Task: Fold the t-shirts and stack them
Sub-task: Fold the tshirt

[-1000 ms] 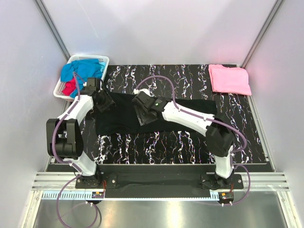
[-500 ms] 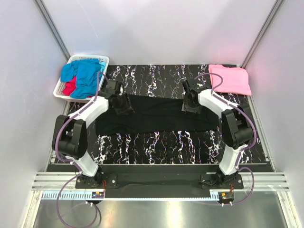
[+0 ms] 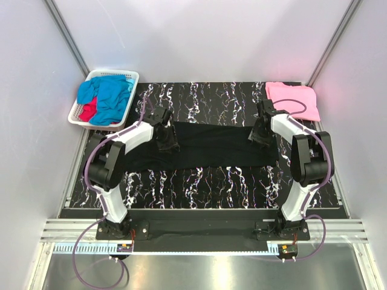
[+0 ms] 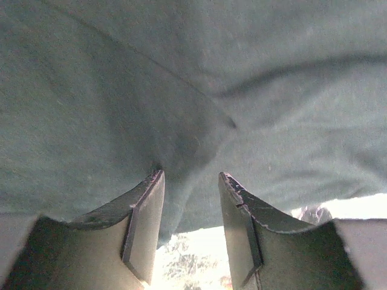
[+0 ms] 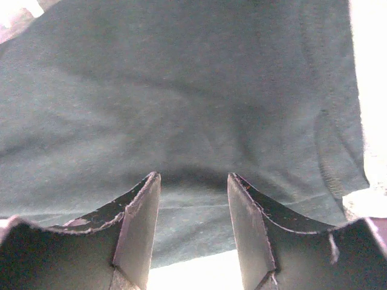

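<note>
Nearest, at table edge: left arm base (image 3: pixel 115 229) and right arm base (image 3: pixel 281 229), elbows folded up, forearms reaching away over marbled black table (image 3: pixel 199 181).

Next out, mid-table: large black t-shirt (image 3: pixel 211 145), spread flat as a wide band running left to right, bare table in front of it and behind it.

On shirt's left part: left gripper (image 3: pixel 166 140), tips down on the cloth. In left wrist view: fingers (image 4: pixel 148 211) parted, clear gap between them, tips pressing into the black fabric, a crease running up from the gap. Nothing pinched.

On shirt's right end: right gripper (image 3: pixel 261 134), likewise down on the cloth. In right wrist view: fingers (image 5: pixel 136 223) spread apart, tips against the fabric, stitched seam off to the right, bright glare past the cloth edge. Nothing clamped.

Far right corner: pink t-shirt (image 3: pixel 293 99), folded to a neat rectangle, apart from the black one.

Far left corner: white slotted basket (image 3: pixel 130 75), holding crumpled bright blue t-shirt (image 3: pixel 109 96) on top, red t-shirt (image 3: pixel 89 112) peeking out at near left side.
</note>
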